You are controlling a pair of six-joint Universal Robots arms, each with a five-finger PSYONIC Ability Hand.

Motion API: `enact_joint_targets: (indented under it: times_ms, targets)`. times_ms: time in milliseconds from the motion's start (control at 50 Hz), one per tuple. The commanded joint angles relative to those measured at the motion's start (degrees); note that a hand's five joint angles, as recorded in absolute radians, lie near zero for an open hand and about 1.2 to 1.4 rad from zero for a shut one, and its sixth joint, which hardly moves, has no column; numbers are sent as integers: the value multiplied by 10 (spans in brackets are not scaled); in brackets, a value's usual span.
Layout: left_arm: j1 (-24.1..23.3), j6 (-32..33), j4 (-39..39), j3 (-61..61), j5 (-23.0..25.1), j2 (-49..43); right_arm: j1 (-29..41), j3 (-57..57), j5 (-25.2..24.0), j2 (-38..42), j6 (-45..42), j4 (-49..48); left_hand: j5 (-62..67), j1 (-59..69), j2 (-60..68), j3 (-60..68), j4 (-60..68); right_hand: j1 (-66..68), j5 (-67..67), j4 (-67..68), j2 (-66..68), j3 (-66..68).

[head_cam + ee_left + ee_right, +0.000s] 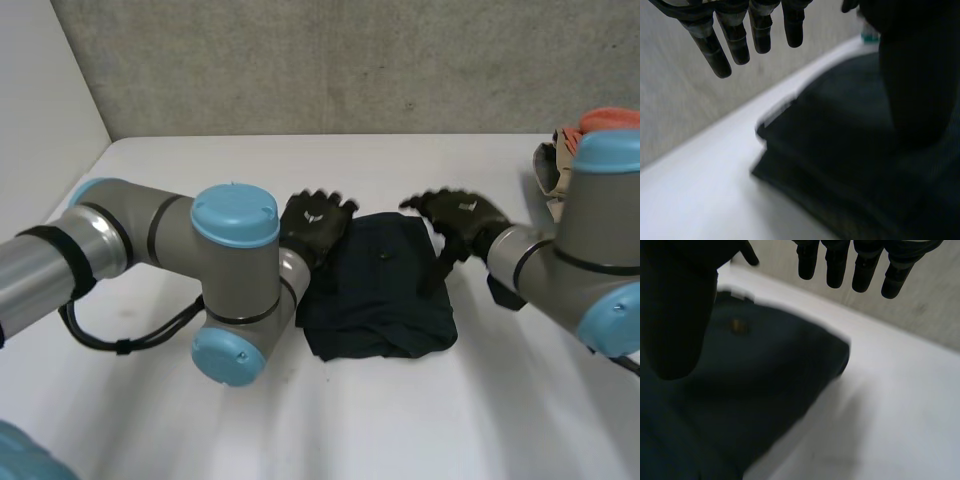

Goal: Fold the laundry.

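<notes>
A white table stood before a grey concrete wall. The left hand, fingers straight and empty, hovered at the left edge of a dark navy garment lying mid-table, a compact, slightly rumpled rectangle with a small button showing, and the right hand, equally slack, was at its right edge. The fold looked about finished; next would likely come moving the garment to the heap of clothes far right.

I count one dark blue folded garment, one button showing on it, one heap of other clothes, one white table, and two hands: my left hand and my right hand.
</notes>
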Motion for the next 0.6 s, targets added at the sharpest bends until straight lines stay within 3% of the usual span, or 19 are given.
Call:
enact_joint_targets:
  times_ms: [20,180,320,400,460,560,600]
  targets:
    - [7,2,-66,-7,-14,-19,3,-21,15,87,-71,3,-2,17,9,6,12,-28,-28,-21,-19,-20]
    - [3,2,-80,-6,-7,1,3,-15,77,56,-125,-13,-2,17,9,6,12,-28,-28,-21,-19,-20]
    - [9,1,-73,-5,10,112,7,71,85,-76,-132,-81,-9,10,2,-1,5,-28,-28,-21,-19,-20]
    - [15,0,-54,-1,75,158,27,158,87,-141,-132,-127,-10,8,0,-2,4,-28,-28,-21,-19,-20]
    - [31,-3,-49,7,151,177,53,232,88,-167,-138,-171,-5,14,6,3,9,-28,-28,-21,-19,-20]
    - [44,-6,-85,34,291,187,104,312,90,-164,-140,-226,0,19,11,8,14,-28,-28,-21,-19,-20]
    - [46,-8,-106,43,320,187,115,326,92,-163,-140,-245,0,19,11,8,14,-28,-28,-21,-19,-20]
